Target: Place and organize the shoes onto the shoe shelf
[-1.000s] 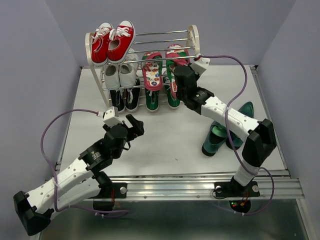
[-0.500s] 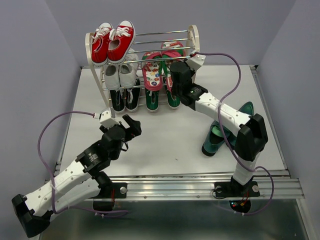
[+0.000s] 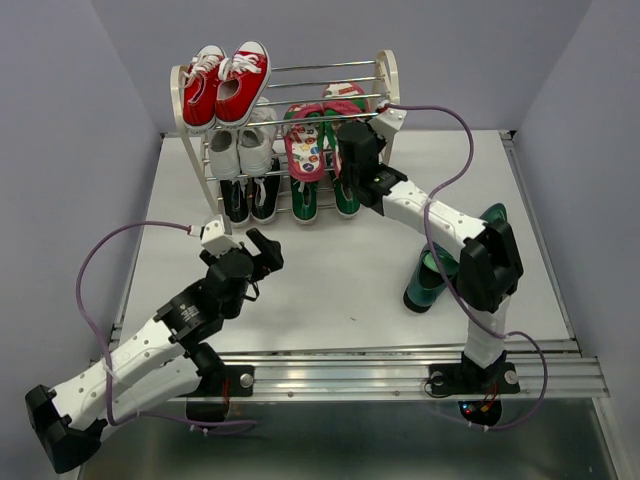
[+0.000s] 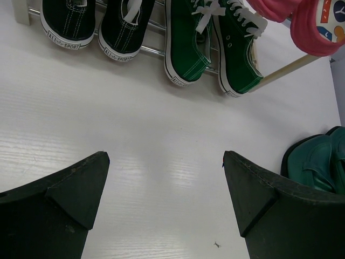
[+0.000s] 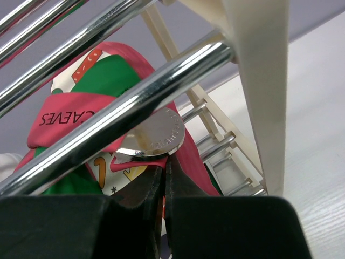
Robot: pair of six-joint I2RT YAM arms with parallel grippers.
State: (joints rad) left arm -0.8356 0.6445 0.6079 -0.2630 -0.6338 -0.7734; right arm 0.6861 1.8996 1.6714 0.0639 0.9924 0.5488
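Here's the white table (image 3: 330,275), and at its far edge stands the small shoe shelf (image 3: 388,72), chrome rods between cream rounded side frames. The right gripper (image 3: 350,152) is up at the shelf's right end. Its fingers (image 5: 143,186) are pressed almost together, pinching the red-strapped flip-flop with the colourful printed sole (image 5: 81,110). The pink strap sits right between the tips, a chrome rod crosses just above them, and the cream frame rises just to their right. The partner flip-flop (image 3: 305,145) lies on the middle tier, just left of those fingers. Over to the left gripper (image 4: 167,178): it is spread wide, nothing between the fingers, hovering over bare table. Straight beyond its tips, on the bottom tier, sit the green canvas sneakers with white laces (image 4: 186,40), heels towards the fingers, with black sneakers (image 4: 89,21) to their left. The dark-green round-toed shoes (image 4: 315,162) are on the table, off to the right of the left fingers and well apart from the shelf. Red sneakers (image 3: 226,85) sit on the top tier.
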